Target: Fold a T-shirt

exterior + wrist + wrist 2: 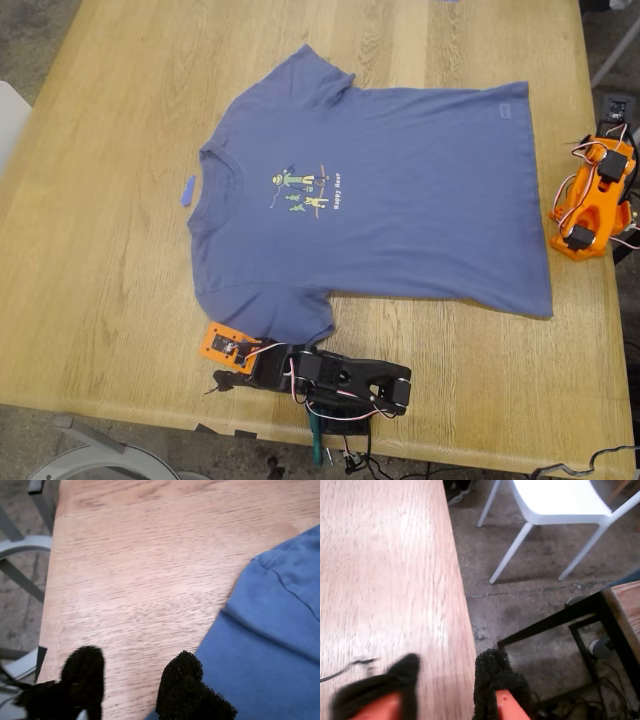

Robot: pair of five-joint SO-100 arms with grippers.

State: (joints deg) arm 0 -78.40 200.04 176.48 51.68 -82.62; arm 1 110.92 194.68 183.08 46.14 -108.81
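Note:
The blue-purple T-shirt (380, 190) lies spread flat on the wooden table (100, 250), collar toward the exterior view's left and hem toward its right, with the small cartoon print (305, 187) face up. My first gripper (134, 676) is open on the black arm (340, 380) at the near table edge. It hovers over bare wood, with a T-shirt sleeve (280, 630) right beside one black padded fingertip (182, 675). My second gripper (449, 672) is open on the orange arm (592, 200) at the exterior view's right, over the table edge and away from the shirt.
A tiny blue strip (188, 190) lies on the wood just off the collar. A white chair (560, 500) and a black frame (555, 622) stand on the floor beyond the table edge. Grey chair legs (22, 555) show past the near corner. Cables (350, 460) hang below the black arm.

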